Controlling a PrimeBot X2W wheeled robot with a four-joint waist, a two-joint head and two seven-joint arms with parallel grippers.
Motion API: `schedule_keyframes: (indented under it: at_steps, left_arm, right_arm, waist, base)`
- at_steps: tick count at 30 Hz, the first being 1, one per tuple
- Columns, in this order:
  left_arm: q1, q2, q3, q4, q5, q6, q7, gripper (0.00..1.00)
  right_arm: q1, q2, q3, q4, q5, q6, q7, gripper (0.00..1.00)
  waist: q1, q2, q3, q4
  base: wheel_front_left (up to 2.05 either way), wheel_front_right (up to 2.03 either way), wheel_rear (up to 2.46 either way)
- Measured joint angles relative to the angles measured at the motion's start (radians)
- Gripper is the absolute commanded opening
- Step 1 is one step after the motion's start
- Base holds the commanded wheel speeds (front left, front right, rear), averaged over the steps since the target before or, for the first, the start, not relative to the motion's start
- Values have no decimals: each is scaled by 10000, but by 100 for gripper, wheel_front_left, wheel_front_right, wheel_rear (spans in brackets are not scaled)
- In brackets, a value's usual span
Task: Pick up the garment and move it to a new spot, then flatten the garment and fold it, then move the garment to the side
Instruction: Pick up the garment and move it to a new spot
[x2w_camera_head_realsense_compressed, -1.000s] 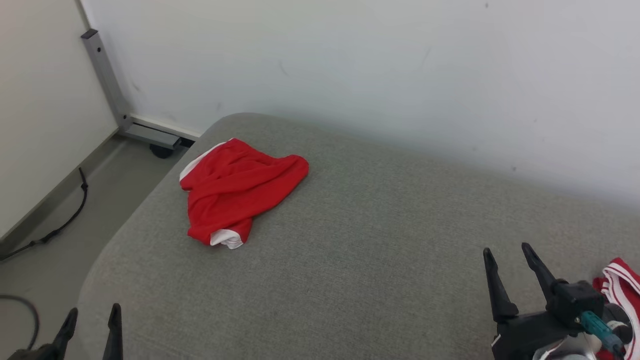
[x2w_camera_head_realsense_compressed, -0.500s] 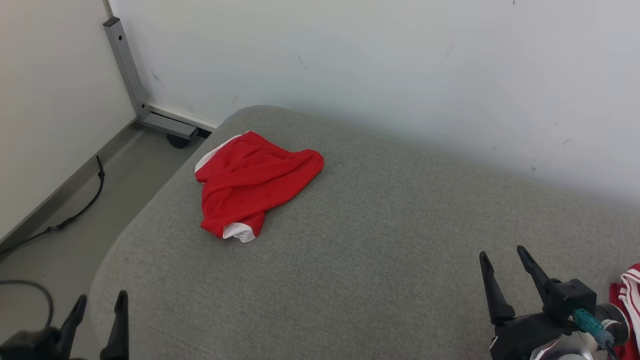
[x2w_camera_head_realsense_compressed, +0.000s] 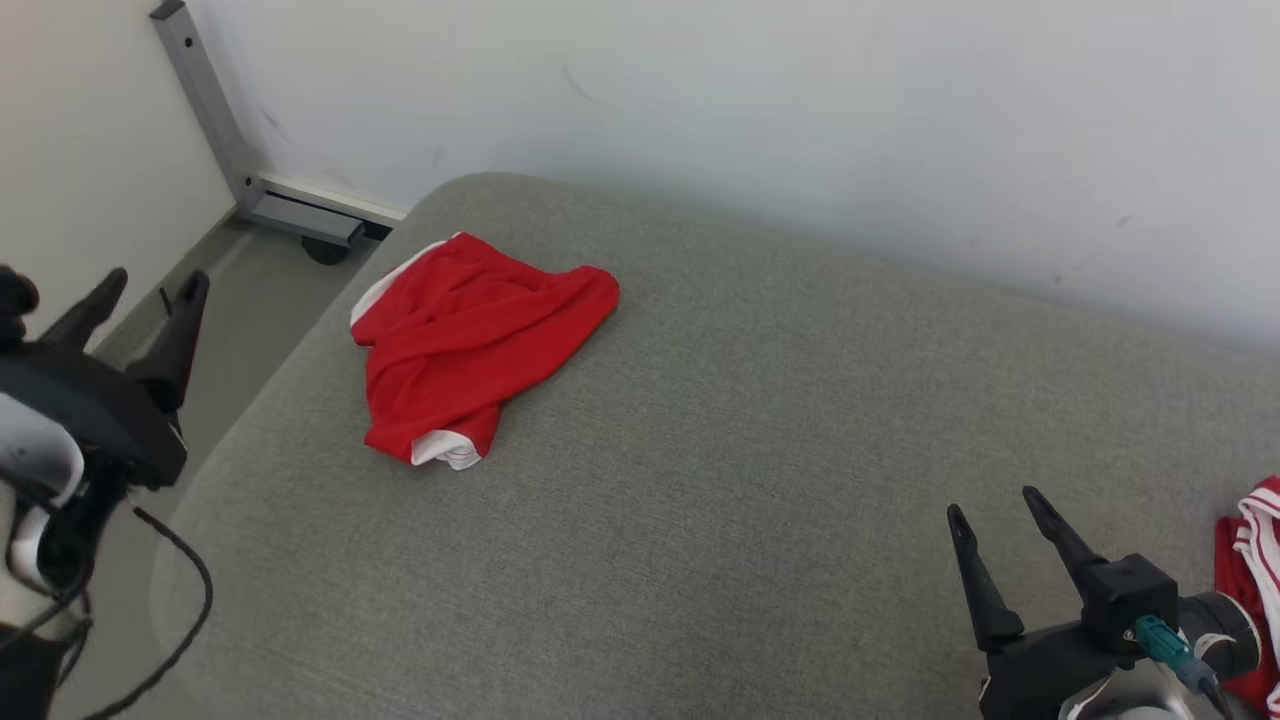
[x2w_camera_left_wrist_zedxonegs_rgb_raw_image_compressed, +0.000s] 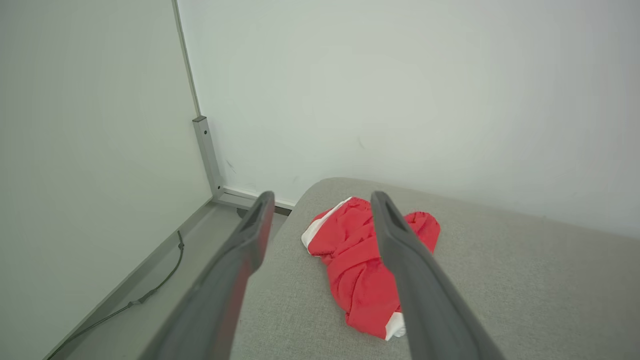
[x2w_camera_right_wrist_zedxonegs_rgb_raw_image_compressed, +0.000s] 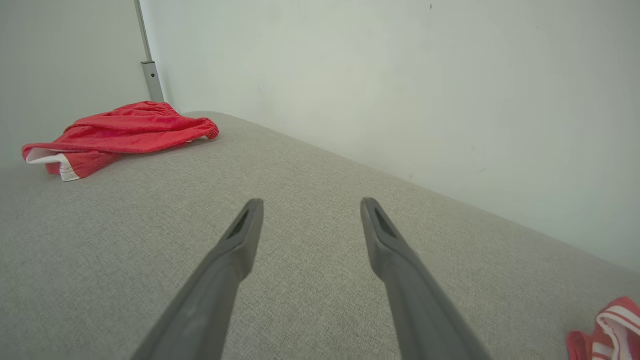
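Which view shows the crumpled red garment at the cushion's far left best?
Head view: the red garment lies whole and unobstructed, seen from above. In the left wrist view a finger of the left tool crosses it. The right wrist view shows it side-on, near the left edge.

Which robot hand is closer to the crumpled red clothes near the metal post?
Left. The left gripper hangs off the left edge of the cushion, pointing toward the clothes. The right gripper sits far across the cushion, at its near right.
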Motion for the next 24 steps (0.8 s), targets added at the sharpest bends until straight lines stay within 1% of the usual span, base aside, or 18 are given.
schedule_keyframes:
  at_steps: [2, 3, 4, 7, 12, 16, 19, 24]
  left_arm:
    - [-563, 102, -299, 481, -6, 2, 359, 100]
    - [-801, 199, -610, 679, -71, 40, 560, 100]
    - [-801, 199, -610, 679, -71, 40, 560, 100]
    - [-1304, 510, -1615, 1164, -543, 40, 1187, 100]
    - [-1911, 788, -2349, 1960, -1239, 40, 1848, 100]
    - [-2274, 1179, -2834, 2872, -1258, 42, 2378, 100]
    - [-2383, 1202, -3066, 3436, -1592, 40, 2750, 100]
    - [-2587, 1030, -3312, 4008, -2290, 40, 3486, 100]
  right_arm:
    - [-80, -144, 12, -161, -94, -31, 123, 100]
    - [-190, -240, 12, -230, -180, -33, 190, 100]
    - [-190, -240, 12, -230, -180, -33, 190, 100]
    - [-464, -437, 19, -581, -433, -67, 387, 100]
    - [-775, -732, 33, -972, -627, -75, 757, 100]
    - [-1066, -790, 27, -1313, -754, -127, 961, 100]
    - [-1127, -876, -10, -1411, -775, -140, 1074, 100]
    - [-1197, -940, -100, -1674, -811, -153, 1313, 100]
  waist:
    - [1, 0, 184, -133]
    - [1, 0, 280, -209]
    - [1, 0, 280, -209]
    - [1, 1, 566, -468]
    - [1, 1, 1053, -959]
    - [1, 1, 1412, -1392]
    - [2, 1, 1653, -1700]
    - [2, 1, 2044, -2080]
  base:
    - [0, 0, 0]
    - [0, 0, 0]
    - [0, 0, 0]
    - [0, 0, 0]
    - [0, 0, 0]
    - [0, 0, 0]
    - [0, 0, 0]
    - [0, 0, 0]
